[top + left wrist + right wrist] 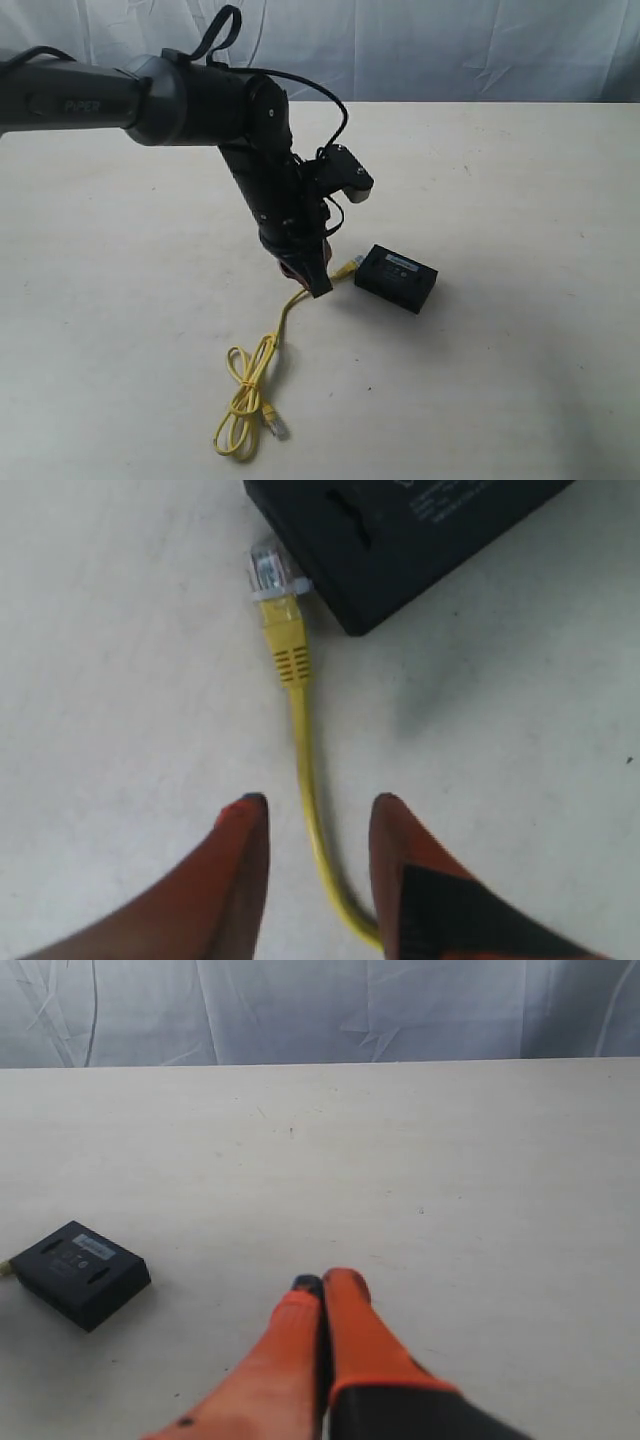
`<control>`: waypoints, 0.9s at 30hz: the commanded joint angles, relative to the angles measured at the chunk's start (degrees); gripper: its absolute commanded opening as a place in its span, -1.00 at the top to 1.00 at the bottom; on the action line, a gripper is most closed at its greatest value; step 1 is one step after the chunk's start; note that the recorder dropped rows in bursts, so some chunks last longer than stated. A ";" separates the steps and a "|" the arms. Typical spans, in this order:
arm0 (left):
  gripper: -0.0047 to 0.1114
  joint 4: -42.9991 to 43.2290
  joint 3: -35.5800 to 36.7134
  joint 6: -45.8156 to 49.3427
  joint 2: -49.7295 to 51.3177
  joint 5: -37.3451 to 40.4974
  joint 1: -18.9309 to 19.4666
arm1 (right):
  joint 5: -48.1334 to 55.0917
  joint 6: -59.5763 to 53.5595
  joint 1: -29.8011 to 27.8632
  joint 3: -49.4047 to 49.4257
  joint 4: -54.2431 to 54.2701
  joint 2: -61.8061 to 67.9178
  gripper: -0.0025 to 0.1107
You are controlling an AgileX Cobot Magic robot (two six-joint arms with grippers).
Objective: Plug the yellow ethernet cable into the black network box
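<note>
The black network box (397, 277) lies flat on the table with its white label facing up. The yellow ethernet cable (290, 305) runs from it down to a loose loop (245, 400) that ends in a clear plug (277, 428). The other clear plug (269, 570) rests against the side of the box (400, 530) near a corner, its tip showing outside. My left gripper (315, 805) is open, hovering low over the cable (305, 770), which passes between the fingers untouched. My right gripper (322, 1285) is shut on nothing, well away from the box (82, 1272).
The left arm (200, 100) reaches in from the upper left across the middle of the table (520, 200). A wrinkled pale cloth backdrop (450, 45) stands behind the table's far edge.
</note>
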 commanded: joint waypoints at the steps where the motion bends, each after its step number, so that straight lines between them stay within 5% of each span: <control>1: 0.32 -1.09 -0.06 0.25 2.04 0.24 -0.24 | -0.78 0.14 -0.28 0.07 -0.16 -0.36 0.97; 8: 0.37 0.50 -0.06 0.25 2.91 0.19 -0.24 | -0.78 0.14 -0.28 0.07 -0.16 -0.36 0.97; 14: 0.90 3.28 -0.06 0.25 2.91 0.19 -0.24 | -0.78 0.14 -0.28 0.07 -0.16 -0.36 0.97; 27: 0.92 10.05 -0.06 -1.84 -3.99 11.82 0.56 | -0.78 0.14 -0.28 0.07 -0.16 -0.36 0.97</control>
